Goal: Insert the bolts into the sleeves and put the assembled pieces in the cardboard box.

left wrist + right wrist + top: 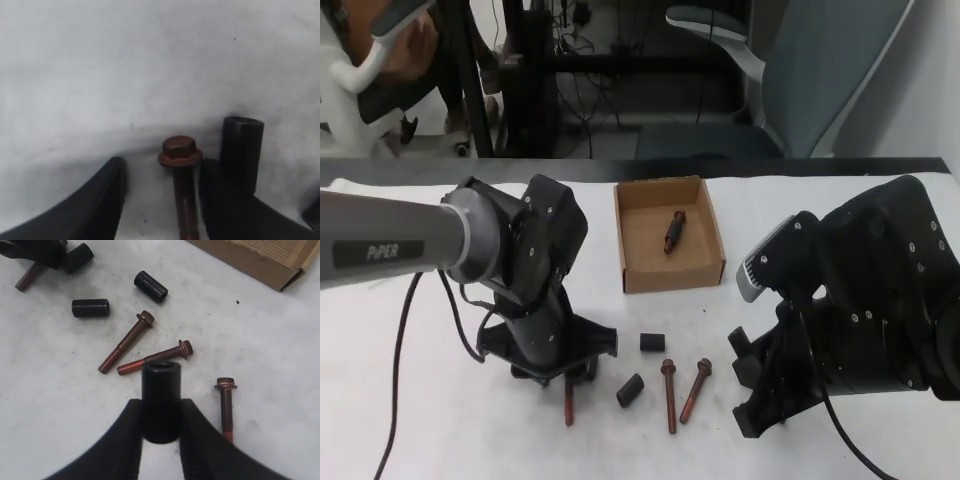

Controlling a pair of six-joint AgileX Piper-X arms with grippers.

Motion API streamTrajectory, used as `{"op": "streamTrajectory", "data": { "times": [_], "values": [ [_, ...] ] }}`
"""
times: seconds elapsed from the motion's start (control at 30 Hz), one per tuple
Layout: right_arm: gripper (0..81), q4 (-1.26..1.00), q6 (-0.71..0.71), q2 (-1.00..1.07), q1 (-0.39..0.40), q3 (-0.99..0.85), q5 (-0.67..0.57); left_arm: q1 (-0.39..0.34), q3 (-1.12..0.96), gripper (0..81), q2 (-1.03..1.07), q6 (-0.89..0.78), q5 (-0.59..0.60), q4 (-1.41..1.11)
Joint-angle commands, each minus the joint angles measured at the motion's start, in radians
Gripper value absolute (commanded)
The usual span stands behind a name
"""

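Already boxed: one assembled piece [674, 230] lies in the cardboard box [675, 275].
Right gripper [160, 407]: closed on a black sleeve [161, 380], open end facing away from the wrist.
Left gripper [162, 165]: fingers apart, straddling a bolt [181, 150] that lies on the bench; from where I stand it is not clamped yet.
Loose on the bench: three more bolts [126, 341] and three spare sleeves [90, 308], between the arms.
Left to do: by my reckoning four pairs to join and box, so it is early going.
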Motion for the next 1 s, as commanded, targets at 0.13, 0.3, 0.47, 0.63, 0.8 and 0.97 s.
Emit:
{"op": "streamTrajectory", "data": {
  "times": [0.13, 0.3, 0.47, 0.63, 0.8, 0.97],
  "values": [
    [0.4, -0.002, -0.006, -0.012, 0.001, -0.002, 0.001, -0.022, 0.001, 1.5, 0.072, -0.018, 0.017, -0.033],
    [0.4, -0.036, -0.006, -0.026, 0.001, 0.017, 0.001, -0.045, 0.001, 1.8, -0.004, 0.033, 0.000, -0.102],
    [0.4, -0.222, 0.078, -0.147, 0.030, 0.154, -0.001, -0.101, 0.064, 1.8, -0.193, 0.092, -0.022, -0.231],
    [0.4, -0.513, 0.151, -0.334, 0.119, 0.339, -0.018, -0.194, 0.297, 1.8, -0.414, 0.092, -0.019, -0.709],
    [0.4, -0.757, 0.177, -0.444, 0.224, 0.474, 0.017, -0.339, 0.539, 1.8, -0.515, 0.092, 0.023, -1.273],
    [0.4, -0.777, 0.242, -0.437, 0.276, 0.499, 0.024, -0.436, 0.625, 1.8, -0.501, 0.095, -0.109, -1.555]
  ]
}}
